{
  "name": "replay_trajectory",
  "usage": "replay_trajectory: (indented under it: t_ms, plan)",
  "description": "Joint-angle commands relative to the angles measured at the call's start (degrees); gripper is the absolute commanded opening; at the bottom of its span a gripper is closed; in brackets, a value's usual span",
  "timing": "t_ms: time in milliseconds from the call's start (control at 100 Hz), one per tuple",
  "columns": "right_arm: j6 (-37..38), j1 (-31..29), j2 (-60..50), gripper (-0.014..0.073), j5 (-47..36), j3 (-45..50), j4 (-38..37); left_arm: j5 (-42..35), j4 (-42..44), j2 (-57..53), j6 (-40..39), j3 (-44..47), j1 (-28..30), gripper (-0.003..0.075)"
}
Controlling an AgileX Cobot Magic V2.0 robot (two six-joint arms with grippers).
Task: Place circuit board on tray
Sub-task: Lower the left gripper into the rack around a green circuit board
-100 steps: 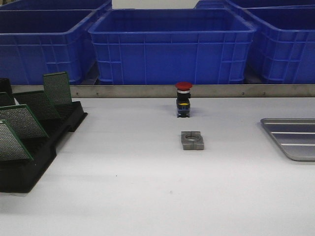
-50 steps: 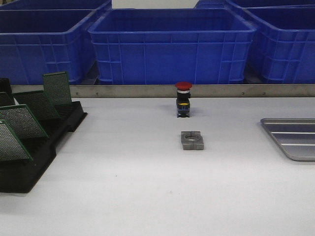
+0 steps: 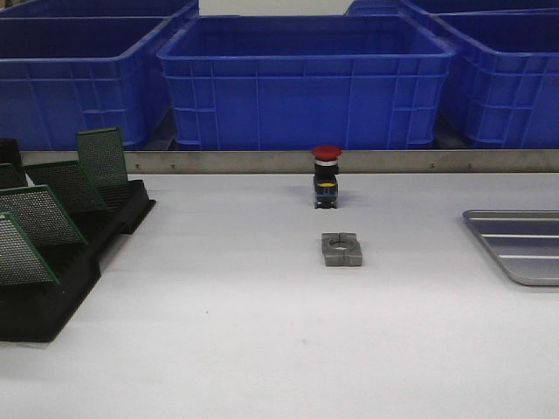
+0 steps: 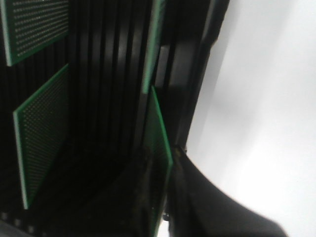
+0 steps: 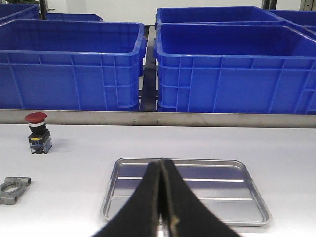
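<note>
Gripping circuit board (image 4: 157, 148), left claw (image 4: 165, 207) over rack (image 4: 98, 98)

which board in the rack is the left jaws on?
The circuit board standing edge-on at the rack's outer side sits between the left gripper's jaws; the other boards stand clear, faces showing.

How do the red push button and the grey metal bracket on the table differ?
The push button stands upright; the bracket lies flat. The button is red, black and yellow; the bracket is plain grey with a round hole. The button sits farther from the robot, the bracket nearer. Both rest apart on the white table.
</note>
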Motion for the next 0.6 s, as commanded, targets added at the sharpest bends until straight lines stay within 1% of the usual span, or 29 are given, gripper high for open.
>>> replay_trajectory:
  t_ms: [0, 170, 260, 410, 560, 590]
  plan:
    - [-0.12, -0.4, -1.67, -0.0062, -4.25, -0.78, -0.58, -1.11, 0.5, -1.92, -0.37, -1.47, 0.01, -0.002]
    - [-0.12, -0.4, -1.67, -0.0062, -4.25, -0.78, -0.58, -0.61, 3.39, -6.69, -0.37, -1.47, -0.26, -0.002]
    - [-0.12, -0.4, -1.67, -0.0062, -4.25, -0.78, -0.58, 0.77, 3.44, -9.69, -0.37, -1.47, -0.69, -0.002]
    - [-0.12, -0.4, -1.67, -0.0062, -4.25, -0.78, -0.58, 5.99, 2.83, -15.95, -0.37, -1.47, -0.94, -0.002]
    - [-0.12, -0.4, -1.67, -0.0062, -4.25, -0.78, -0.58, 6.62, 2.83, -22.83, -0.37, -1.47, -0.94, -0.002]
    - [-0.12, -0.4, -1.67, -0.0062, -4.25, -0.78, -0.58, 6.62, 1.72, -24.37, -0.37, -1.47, -0.94, -0.002]
